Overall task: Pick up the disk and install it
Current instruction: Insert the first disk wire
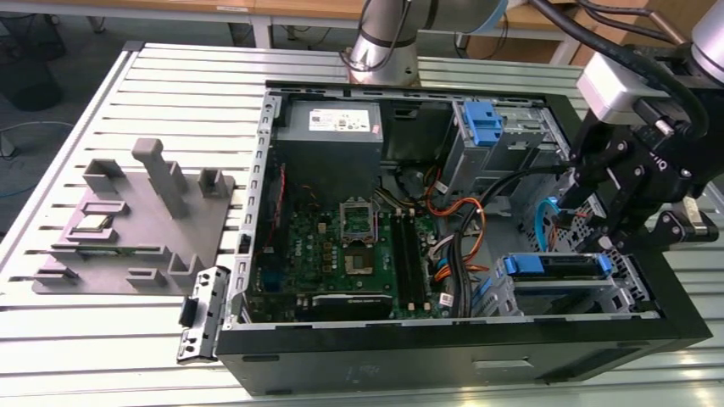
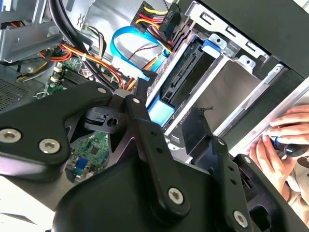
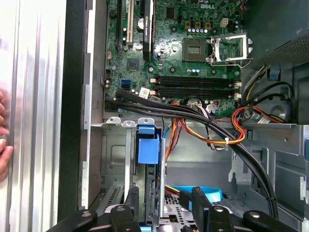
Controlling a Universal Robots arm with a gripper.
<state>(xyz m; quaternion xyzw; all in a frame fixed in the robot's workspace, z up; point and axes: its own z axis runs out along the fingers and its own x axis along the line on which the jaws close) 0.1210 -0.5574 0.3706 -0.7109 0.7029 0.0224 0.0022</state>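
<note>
We find the disk (image 1: 551, 266) lying in the drive cage (image 1: 628, 292), at the near corner of the open computer case (image 1: 453, 360) on the exterior view's right. It rests on its long edge, with its blue plastic rails at either end. In the first wrist view its blue pull tab (image 3: 148, 145) stands up from the cage, between the cage and the motherboard (image 3: 183, 48).

The gripper (image 3: 164, 203) hangs right over that slot. Its jaws are spread, one black finger (image 3: 202, 205) to each side of the disk, and we see no contact with it. A bundle of black and orange cables (image 3: 212, 125) crosses just beside the cage, and a light-blue data cable (image 3: 205, 192) curls next to one finger. A person's hands hold a black device at the slotted table (image 1: 169, 85), beyond the case's near long wall.

We judge the disk to be stiff and dense for its size, with smooth metal faces that could slip under a light pinch. It would not take a knock well. The rails look thin and likely to flex, so we would grip across the two broad flat faces near the middle. We would keep clear of the connector end and the loose cables.
</note>
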